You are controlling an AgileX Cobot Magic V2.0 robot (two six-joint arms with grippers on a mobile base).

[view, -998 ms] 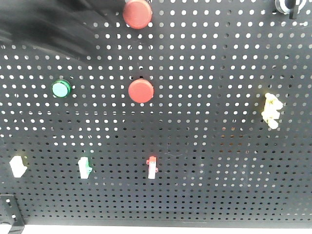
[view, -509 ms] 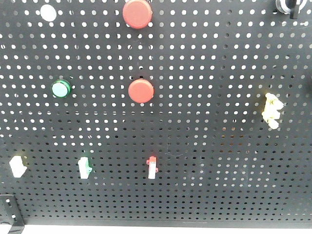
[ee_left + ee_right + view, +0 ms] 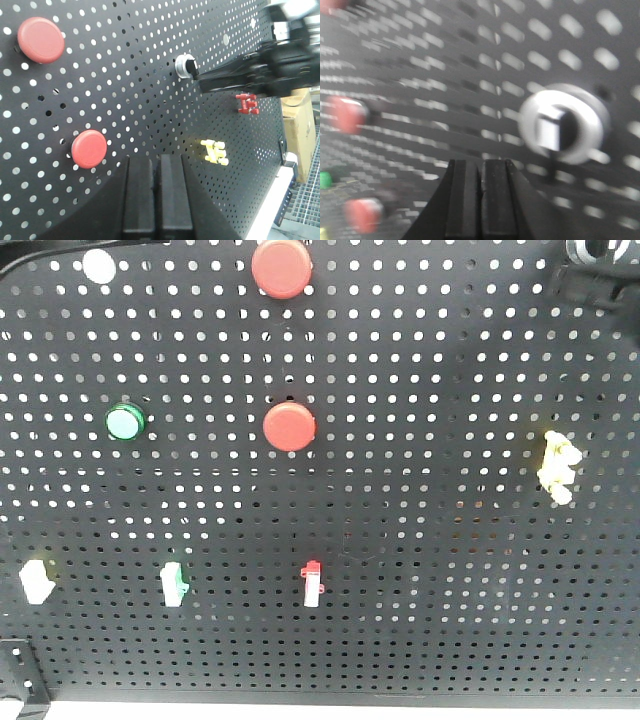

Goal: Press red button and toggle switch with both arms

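Though not visibly pressed or flipped anywhere, progress: early, by judgement, with both contacts yet to be made.
Pegboard: upright black perforated panel carrying every control.
Upper red button: top centre of the panel, away from both arms.
Lower red button: mid-panel, just up and left of the left end effector in the left wrist view; apart, no contact.
Left end effector: fingers pressed together, nothing between them, aimed at the panel beside the lower red button.
Knob switch: silver-ringed, at the panel's top right corner; large and blurred in the right wrist view.
Right end effector: fingers pressed together, empty, tips below and left of the knob switch.
Right arm: dark blurred shape reaching across to the knob switch; tip just beside it, touching or not cannot be told.
Small toggles: bottom row, well apart from both arms.
Green button: left of the lower red button, no part in the task.
Left to do: push the left tips onto a red button, probably the lower; work the knob switch with the right; both likely close at hand.
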